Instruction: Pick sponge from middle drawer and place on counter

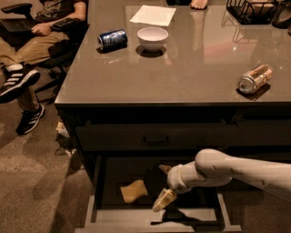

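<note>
The jaws stand apart with nothing between them. One pale finger (pixel 164 200) points down toward 7 o'clock; the other, toward 11 o'clock, is dark and hard to make out against the drawer's shadowed interior. The gripper (pixel 163 184) hangs inside the middle drawer (pixel 150 223), right of its centre and low over the dark floor. The sponge (pixel 134 191) lies on that floor at the gripper's 9 o'clock, near it but apart, its upper corner bent upward. A shadow spreads under the gripper at 6 o'clock, on the drawer's light front rim. The white arm (pixel 236 170) runs off from the gripper toward 3 o'clock and is cut by the right edge, hiding the drawer's right rear part.

At 12 o'clock from the gripper sits a closed drawer front with a pull handle (pixel 156 140), and above it the counter (pixel 182 73). On the counter, a blue can (pixel 112 39) lies on its side at about 11 o'clock, a white bowl (pixel 153 37) just right of it, and a paper sheet (pixel 153 15) behind the bowl. A tan can (pixel 255 78) lies on its side at 2 o'clock. A wire basket (pixel 252 10) is cropped by the top edge, as is a hand (pixel 199 4) resting on the counter. At 10 o'clock a seated person (pixel 27 41) shows only from the chest down.
</note>
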`<state>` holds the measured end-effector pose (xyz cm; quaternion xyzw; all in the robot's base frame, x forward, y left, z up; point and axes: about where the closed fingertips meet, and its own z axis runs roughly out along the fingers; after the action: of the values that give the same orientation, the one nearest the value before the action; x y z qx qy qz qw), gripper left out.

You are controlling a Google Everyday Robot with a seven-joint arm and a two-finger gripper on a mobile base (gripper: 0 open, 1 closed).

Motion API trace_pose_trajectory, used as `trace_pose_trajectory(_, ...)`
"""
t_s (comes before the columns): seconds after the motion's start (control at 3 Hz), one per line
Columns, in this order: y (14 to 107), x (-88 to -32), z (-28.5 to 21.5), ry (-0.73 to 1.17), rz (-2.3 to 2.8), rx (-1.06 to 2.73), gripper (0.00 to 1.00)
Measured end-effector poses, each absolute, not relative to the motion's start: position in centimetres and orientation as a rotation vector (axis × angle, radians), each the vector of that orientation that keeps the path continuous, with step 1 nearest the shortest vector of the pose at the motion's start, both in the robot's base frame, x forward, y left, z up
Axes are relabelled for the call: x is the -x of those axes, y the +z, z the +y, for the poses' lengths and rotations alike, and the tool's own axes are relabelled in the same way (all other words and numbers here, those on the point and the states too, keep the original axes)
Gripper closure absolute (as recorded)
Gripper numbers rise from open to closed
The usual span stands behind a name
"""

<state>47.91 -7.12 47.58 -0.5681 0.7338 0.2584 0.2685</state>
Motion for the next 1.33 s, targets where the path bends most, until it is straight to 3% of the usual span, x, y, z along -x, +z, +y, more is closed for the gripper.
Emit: trace_pose_trajectory(1.33, 37.8, -52.6, 0.9, 0.603, 2.022, 1.630, 0.00)
